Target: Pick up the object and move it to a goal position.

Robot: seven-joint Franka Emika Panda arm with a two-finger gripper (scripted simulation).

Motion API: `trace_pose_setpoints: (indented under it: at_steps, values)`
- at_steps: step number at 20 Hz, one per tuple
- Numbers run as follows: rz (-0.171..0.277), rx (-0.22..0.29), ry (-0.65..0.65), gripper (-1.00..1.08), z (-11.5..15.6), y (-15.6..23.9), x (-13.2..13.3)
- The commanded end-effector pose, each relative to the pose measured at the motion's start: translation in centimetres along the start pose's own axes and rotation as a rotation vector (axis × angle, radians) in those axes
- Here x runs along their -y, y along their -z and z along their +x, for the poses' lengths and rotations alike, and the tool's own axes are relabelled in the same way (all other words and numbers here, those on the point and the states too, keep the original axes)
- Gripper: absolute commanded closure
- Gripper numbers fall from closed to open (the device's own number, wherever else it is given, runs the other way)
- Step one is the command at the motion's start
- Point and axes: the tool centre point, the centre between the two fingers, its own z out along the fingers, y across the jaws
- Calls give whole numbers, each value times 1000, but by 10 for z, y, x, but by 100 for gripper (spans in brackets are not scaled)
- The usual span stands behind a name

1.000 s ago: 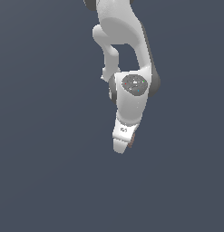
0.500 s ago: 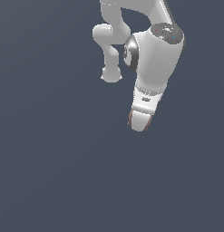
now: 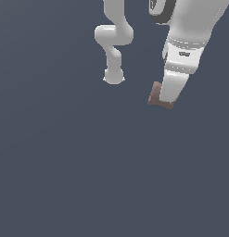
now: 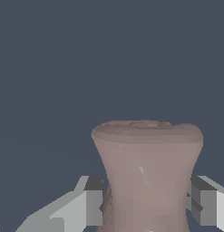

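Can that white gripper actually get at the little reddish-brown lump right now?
Probably yes: the reddish-brown lump already sits between the gripper fingers, one on each side of its narrow waist, nothing blocking. Whether they're squeezing it isn't clear.

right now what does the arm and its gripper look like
The arm is glossy white with rounded tube links and a dark ring at one joint. The gripper is white and tapered with a small dark marking; its fingers are blocky light grey with darker pads.
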Motion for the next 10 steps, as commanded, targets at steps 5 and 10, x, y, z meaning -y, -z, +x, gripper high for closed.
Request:
trace_pose_setpoints:
  at_steps: [5,10]
  values:
    - [1,0,0,108,25,68,29]
    - [1,-2,-2,108,40,108,43]
